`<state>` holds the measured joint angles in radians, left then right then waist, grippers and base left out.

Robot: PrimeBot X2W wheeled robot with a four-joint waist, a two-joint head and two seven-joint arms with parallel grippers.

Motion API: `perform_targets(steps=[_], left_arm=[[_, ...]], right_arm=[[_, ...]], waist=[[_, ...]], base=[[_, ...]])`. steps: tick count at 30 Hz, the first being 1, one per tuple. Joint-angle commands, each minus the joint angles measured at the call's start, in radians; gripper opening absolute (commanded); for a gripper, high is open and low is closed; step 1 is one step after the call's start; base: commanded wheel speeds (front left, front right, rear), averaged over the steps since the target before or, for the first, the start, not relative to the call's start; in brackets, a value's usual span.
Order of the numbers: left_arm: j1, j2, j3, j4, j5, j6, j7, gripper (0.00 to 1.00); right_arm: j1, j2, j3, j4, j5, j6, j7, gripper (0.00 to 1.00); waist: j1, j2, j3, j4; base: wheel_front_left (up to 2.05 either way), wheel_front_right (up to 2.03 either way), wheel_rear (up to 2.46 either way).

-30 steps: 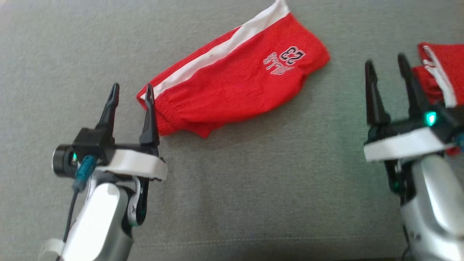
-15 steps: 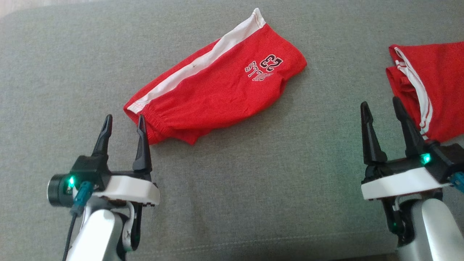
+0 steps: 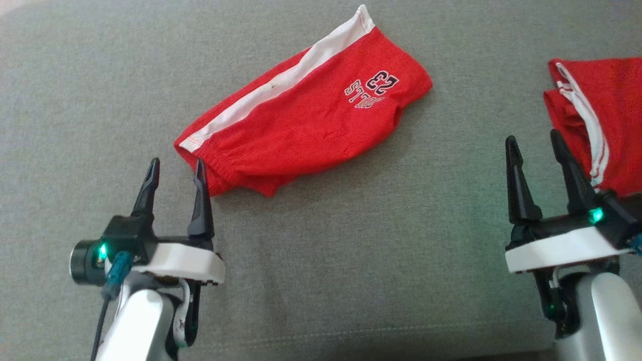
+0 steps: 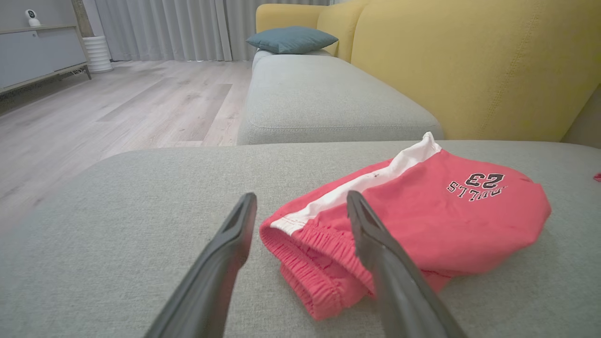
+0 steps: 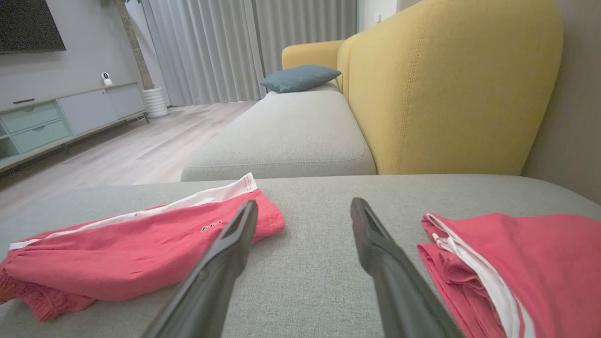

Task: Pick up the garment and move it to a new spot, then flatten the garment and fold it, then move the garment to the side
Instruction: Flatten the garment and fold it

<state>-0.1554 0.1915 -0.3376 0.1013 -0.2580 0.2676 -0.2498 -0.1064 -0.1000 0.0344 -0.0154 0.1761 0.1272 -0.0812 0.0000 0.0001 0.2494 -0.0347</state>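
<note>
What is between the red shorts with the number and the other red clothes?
Nothing but bare grey cushion lies between the red shorts and the other red garment, seen in the head view.

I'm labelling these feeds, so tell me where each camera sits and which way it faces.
Head view: on the head, looking down at the cushion, shorts mid-frame, second garment at right; left gripper and right gripper, both open, plus forearms.
Left wrist view: low on the left wrist, facing the shorts' waistband and the sofa back; its two fingers.
Right wrist view: low on the right wrist, facing the gap between shorts and second garment; its two fingers.
Shared: all three show the shorts.
</note>
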Motion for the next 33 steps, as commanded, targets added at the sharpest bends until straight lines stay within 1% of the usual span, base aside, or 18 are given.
perform_targets(steps=[1,5,10,13,18,24,27,30,31,32,33], left_arm=[[-0.046,0.008,0.044,-0.032,0.007,-0.006,-0.012,1.0],[-0.077,-0.001,0.041,-0.037,0.016,-0.016,-0.012,1.0],[-0.13,-0.026,0.036,-0.044,0.024,-0.033,-0.012,1.0],[-0.17,-0.043,0.029,-0.043,0.036,-0.048,-0.012,1.0],[-0.217,-0.074,0.03,-0.043,0.057,-0.066,-0.012,1.0],[-0.23,-0.098,0.044,-0.037,0.073,-0.084,-0.012,1.0],[-0.228,-0.105,0.053,-0.036,0.079,-0.092,-0.012,1.0],[-0.226,-0.109,0.057,-0.037,0.085,-0.097,-0.012,1.0],[-0.226,-0.111,0.059,-0.037,0.088,-0.1,-0.012,1.0],[-0.225,-0.113,0.061,-0.037,0.09,-0.102,-0.012,1.0],[-0.225,-0.114,0.063,-0.037,0.093,-0.104,-0.012,1.0]], right_arm=[[-0.016,-0.012,0.02,-0.033,0.009,0.003,0.01,1.0],[-0.084,-0.045,0.03,-0.006,0.027,0.003,0.052,1.0],[-0.253,-0.12,0.09,0.063,0.063,0.003,0.157,1.0],[-0.364,-0.165,0.121,0.123,0.096,0.003,0.226,1.0],[-0.512,-0.224,0.178,0.259,0.146,0.003,0.368,1.0],[-0.602,-0.247,0.23,0.4,0.19,0.003,0.537,1.0],[-0.621,-0.244,0.244,0.435,0.212,0.003,0.589,1.0],[-0.626,-0.239,0.246,0.453,0.227,0.003,0.61,1.0],[-0.626,-0.235,0.247,0.461,0.236,0.003,0.62,0.78],[-0.624,-0.228,0.248,0.467,0.25,0.003,0.627,0.27],[-0.622,-0.223,0.248,0.468,0.262,0.003,0.627,0.0]], waist=[[0.0,-0.0001,0.015,0.011],[0.0,-0.0001,0.057,0.035],[0.0,-0.0001,0.133,0.08],[0.0,-0.0001,0.177,0.118],[0.0,-0.0001,0.225,0.168],[0.0,-0.0001,0.232,0.189],[0.0,-0.0001,0.229,0.19],[0.0,-0.0001,0.228,0.189],[0.0,-0.0001,0.228,0.188],[0.0,-0.0001,0.227,0.186],[0.0,-0.0001,0.225,0.184]], base=[[0.0,0.0,0.0],[0.0,0.0,0.0],[0.0,0.0,0.0],[0.0,0.0,0.0],[0.0,0.0,0.0],[0.0,0.0,0.0],[0.0,0.0,0.0],[0.0,0.0,0.0],[0.0,0.0,0.0],[0.0,0.0,0.0],[0.0,0.0,0.0]])
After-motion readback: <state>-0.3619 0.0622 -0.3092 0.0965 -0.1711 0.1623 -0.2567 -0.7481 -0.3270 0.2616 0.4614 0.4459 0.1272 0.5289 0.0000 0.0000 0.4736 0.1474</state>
